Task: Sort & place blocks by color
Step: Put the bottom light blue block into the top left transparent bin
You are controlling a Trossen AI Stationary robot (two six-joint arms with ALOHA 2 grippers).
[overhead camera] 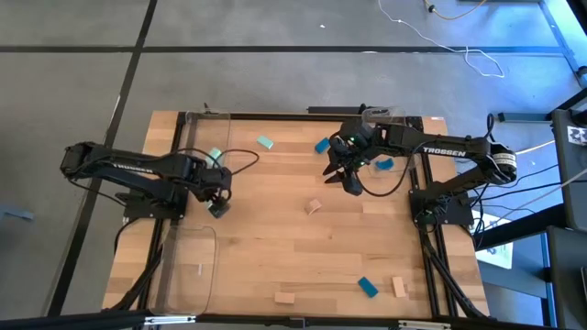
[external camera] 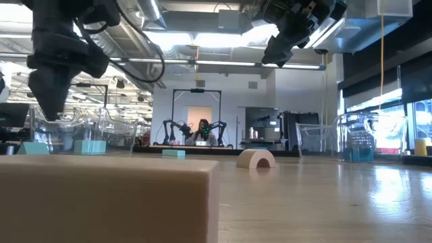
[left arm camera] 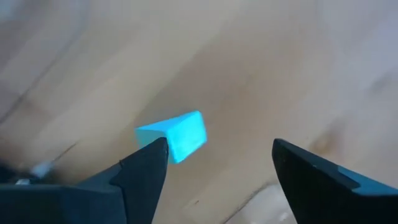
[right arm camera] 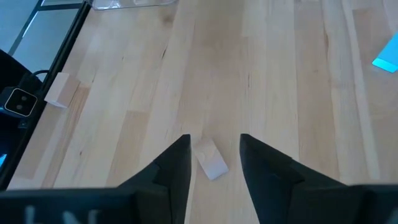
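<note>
Wooden arch [right arm camera: 209,160] lying on tabletop [right arm camera: 280,74] right under right end effector [right arm camera: 214,163], fingers apart, empty. Left end effector [left arm camera: 214,165] wide apart above mint block [left arm camera: 177,134].

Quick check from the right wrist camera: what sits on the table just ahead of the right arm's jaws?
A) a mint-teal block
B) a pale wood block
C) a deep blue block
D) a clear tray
B: the right wrist view shows a pale wood block lying on the table just beyond the right gripper, whose jaws stand apart and hold nothing.
</note>
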